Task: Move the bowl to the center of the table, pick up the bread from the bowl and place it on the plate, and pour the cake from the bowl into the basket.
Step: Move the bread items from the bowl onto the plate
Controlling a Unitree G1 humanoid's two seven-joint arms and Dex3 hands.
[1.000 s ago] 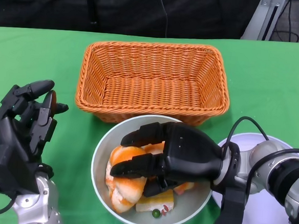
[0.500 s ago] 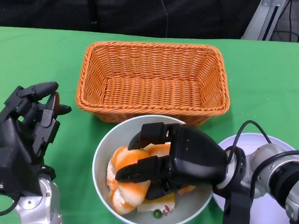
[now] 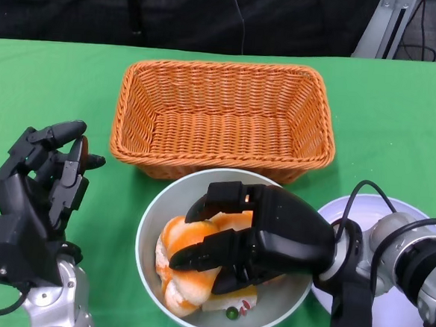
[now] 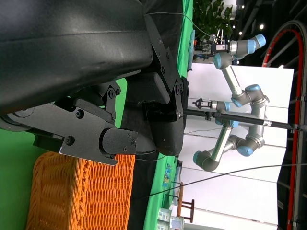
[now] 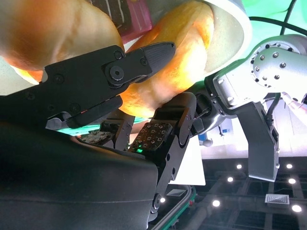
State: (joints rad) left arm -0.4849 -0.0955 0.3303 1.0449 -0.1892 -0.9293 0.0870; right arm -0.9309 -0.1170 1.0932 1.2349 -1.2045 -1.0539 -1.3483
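Observation:
A pale grey bowl [image 3: 151, 211] sits at the near middle of the green table, just in front of the basket [image 3: 222, 119]. Inside lie an orange-glazed bread [image 3: 187, 236] and a pale cake wedge [image 3: 227, 302] with a green bead. My right hand [image 3: 273, 231] reaches into the bowl from the right and its fingers wrap the bread. The right wrist view shows the bread [image 5: 177, 52] gripped between an upper finger [image 5: 120, 72] and the thumb below. My left hand [image 3: 41, 177] stands raised at the left, fingers apart and empty. The white plate [image 3: 394, 318] lies under my right forearm.
The orange wicker basket is empty and touches the bowl's far rim. The left wrist view shows a corner of the basket [image 4: 81, 191] beyond my left hand [image 4: 120, 129]. Green cloth covers the table on both sides.
My right hand has drawn slightly toward me, its fingers closing around the bread. The left hand has barely moved.

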